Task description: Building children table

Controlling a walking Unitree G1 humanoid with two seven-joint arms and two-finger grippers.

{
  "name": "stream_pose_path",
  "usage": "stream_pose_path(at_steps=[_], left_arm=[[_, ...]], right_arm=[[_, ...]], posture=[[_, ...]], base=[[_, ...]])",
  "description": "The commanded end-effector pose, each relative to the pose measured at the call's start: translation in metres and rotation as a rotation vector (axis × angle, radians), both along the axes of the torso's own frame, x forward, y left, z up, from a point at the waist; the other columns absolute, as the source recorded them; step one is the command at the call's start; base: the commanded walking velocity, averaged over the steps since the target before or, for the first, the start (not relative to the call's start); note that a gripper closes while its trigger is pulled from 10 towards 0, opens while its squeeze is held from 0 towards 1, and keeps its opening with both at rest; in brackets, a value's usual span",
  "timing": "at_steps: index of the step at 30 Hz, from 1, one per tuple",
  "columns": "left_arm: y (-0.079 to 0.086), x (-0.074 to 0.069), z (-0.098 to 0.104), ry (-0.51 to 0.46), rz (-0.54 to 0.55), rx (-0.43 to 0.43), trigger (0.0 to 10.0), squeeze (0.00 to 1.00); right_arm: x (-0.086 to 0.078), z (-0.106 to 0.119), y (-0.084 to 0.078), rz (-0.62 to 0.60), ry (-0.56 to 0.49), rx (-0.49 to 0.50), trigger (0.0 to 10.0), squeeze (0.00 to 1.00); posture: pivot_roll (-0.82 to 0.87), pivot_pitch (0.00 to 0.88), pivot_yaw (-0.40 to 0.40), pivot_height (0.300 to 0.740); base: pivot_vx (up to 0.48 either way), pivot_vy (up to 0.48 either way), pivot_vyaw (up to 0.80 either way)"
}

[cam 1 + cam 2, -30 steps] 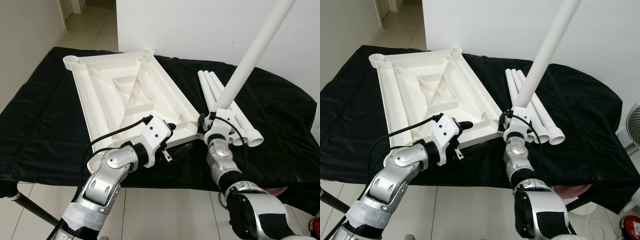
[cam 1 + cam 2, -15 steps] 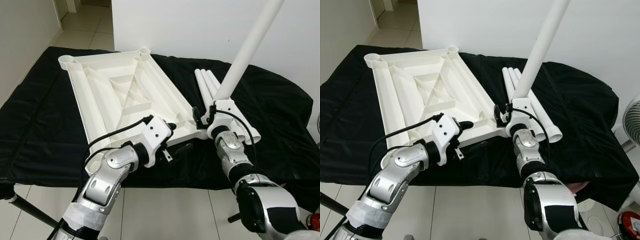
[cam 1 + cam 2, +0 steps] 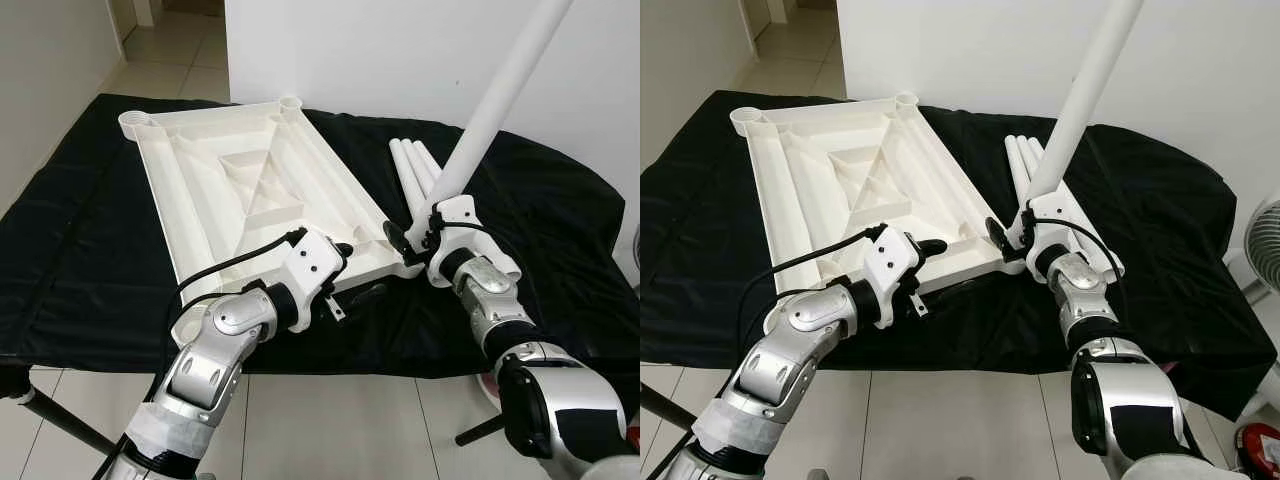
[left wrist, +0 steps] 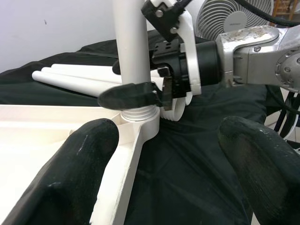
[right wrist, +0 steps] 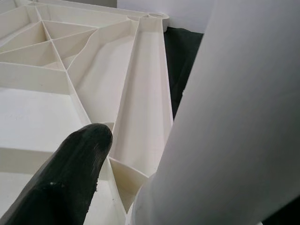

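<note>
A white tabletop (image 3: 250, 190) lies upside down on a black-covered surface (image 3: 80, 260). A long white leg (image 3: 495, 100) stands tilted in the socket (image 4: 138, 119) at the tabletop's near right corner. My right gripper (image 3: 420, 235) is open around the leg just above its threaded base. My left gripper (image 3: 355, 275) is open at the tabletop's near edge, close to that corner. One of its fingers (image 4: 70, 164) lies over the tabletop and the other over the cloth. Three more white legs (image 3: 420, 170) lie side by side to the right.
A white wall runs behind the surface. A fan (image 3: 1265, 240) stands at the far right and a red object (image 3: 1260, 445) sits on the tiled floor below it. The surface's front edge is just before my arms.
My right forearm has swung out to the right while its gripper stays around the leg at the corner socket. The left arm holds its place. The camera has shifted slightly.
</note>
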State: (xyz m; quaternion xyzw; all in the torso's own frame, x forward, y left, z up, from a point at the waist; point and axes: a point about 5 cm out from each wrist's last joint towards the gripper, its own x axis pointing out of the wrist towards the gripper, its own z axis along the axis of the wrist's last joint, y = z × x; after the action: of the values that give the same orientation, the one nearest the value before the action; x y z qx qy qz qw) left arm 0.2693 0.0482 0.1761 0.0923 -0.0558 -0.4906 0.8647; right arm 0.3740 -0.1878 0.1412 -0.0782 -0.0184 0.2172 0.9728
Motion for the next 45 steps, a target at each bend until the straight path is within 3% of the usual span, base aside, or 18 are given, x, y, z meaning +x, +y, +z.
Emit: stream_pose_path(at_steps=[1,2,3,4,6,19,20,29,45], left_arm=[[0.000,0.002,-0.001,-0.003,0.029,-0.002,10.0,0.00],[0.000,0.002,-0.001,-0.003,0.029,-0.001,10.0,0.00],[0.000,0.002,-0.001,-0.003,0.029,-0.002,10.0,0.00],[0.000,0.002,-0.001,-0.003,0.029,-0.002,10.0,0.00],[0.001,0.002,0.000,-0.004,0.030,-0.003,10.0,0.00],[0.001,0.003,0.000,-0.005,0.027,-0.002,10.0,0.00],[0.001,0.003,0.000,-0.004,0.027,-0.002,10.0,0.00],[0.001,0.002,0.001,-0.007,0.028,-0.006,10.0,0.00],[0.000,-0.001,-0.001,-0.006,0.022,-0.006,10.0,0.00]], right_arm=[[-0.001,-0.001,-0.005,0.003,0.020,0.001,8.8,0.00],[-0.001,-0.001,-0.007,0.008,0.022,-0.001,8.8,0.00],[-0.002,-0.002,-0.008,0.010,0.030,-0.005,4.9,0.00],[-0.002,-0.003,-0.010,0.014,0.036,-0.005,2.0,0.00],[-0.003,-0.005,-0.012,0.017,0.055,0.007,0.0,0.00],[-0.006,-0.015,-0.015,-0.009,0.120,0.059,0.0,0.00],[-0.006,-0.018,-0.016,-0.037,0.149,0.077,10.0,0.00],[-0.006,-0.030,-0.018,-0.106,0.242,0.101,10.0,0.00],[-0.010,-0.043,-0.019,-0.222,0.287,0.112,10.0,0.00]], posture=[[-0.02,0.000,-0.073,0.740],[-0.02,0.000,-0.073,0.740],[-0.03,0.000,-0.067,0.740],[-0.03,0.000,-0.067,0.740],[-0.03,0.000,-0.065,0.740],[-0.03,0.000,-0.062,0.740],[-0.03,0.000,-0.063,0.740],[-0.03,0.000,-0.064,0.740],[-0.03,0.000,-0.068,0.740]], base=[[0.000,0.000,0.00],[0.000,0.000,0.00],[0.000,0.000,0.00],[0.000,0.000,0.00],[0.000,0.000,0.00],[0.000,0.000,0.00],[0.000,0.000,0.00],[0.000,0.000,0.00],[0.000,0.000,0.00]])
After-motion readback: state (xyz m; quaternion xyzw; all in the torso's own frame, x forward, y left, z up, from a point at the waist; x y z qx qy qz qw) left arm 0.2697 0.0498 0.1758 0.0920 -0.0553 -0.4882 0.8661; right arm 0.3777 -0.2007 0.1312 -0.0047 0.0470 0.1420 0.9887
